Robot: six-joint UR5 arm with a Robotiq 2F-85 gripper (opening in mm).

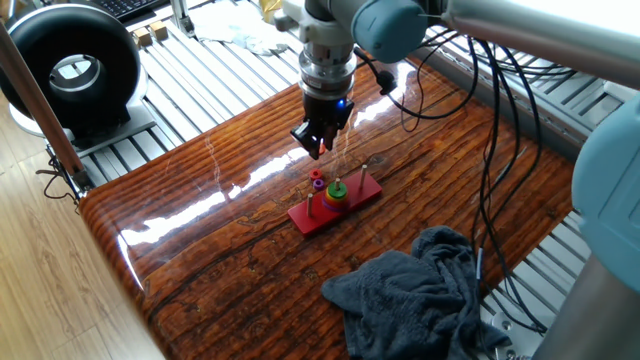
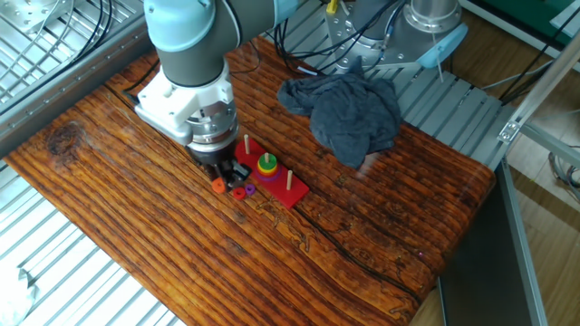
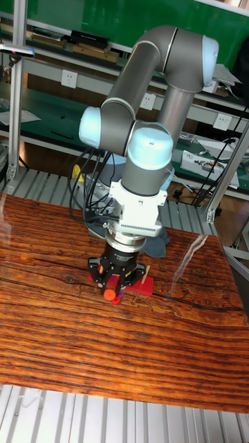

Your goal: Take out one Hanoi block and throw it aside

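The Hanoi block (image 2: 239, 192), a tiny red ring, lies flat on the table beside a small purple ring (image 2: 250, 189), just off the red peg base (image 2: 288, 192). In one fixed view the red ring (image 1: 316, 174) sits right behind the purple ring (image 1: 317, 184). A stack of coloured discs (image 2: 266, 165) with a green top (image 1: 338, 188) stays on the middle peg. My gripper (image 2: 220, 181) hangs a little left of both rings, apart from them, and also shows as the gripper (image 1: 318, 148) and the gripper (image 3: 114, 282). An orange-red bit shows at its tips. The jaw gap is hidden.
A crumpled grey cloth (image 2: 349, 109) lies on the table's far side from the base; the same cloth (image 1: 425, 290) shows near the front corner. A black ring-shaped device (image 1: 70, 70) stands off the table. Cables (image 1: 500, 130) hang beside the arm.
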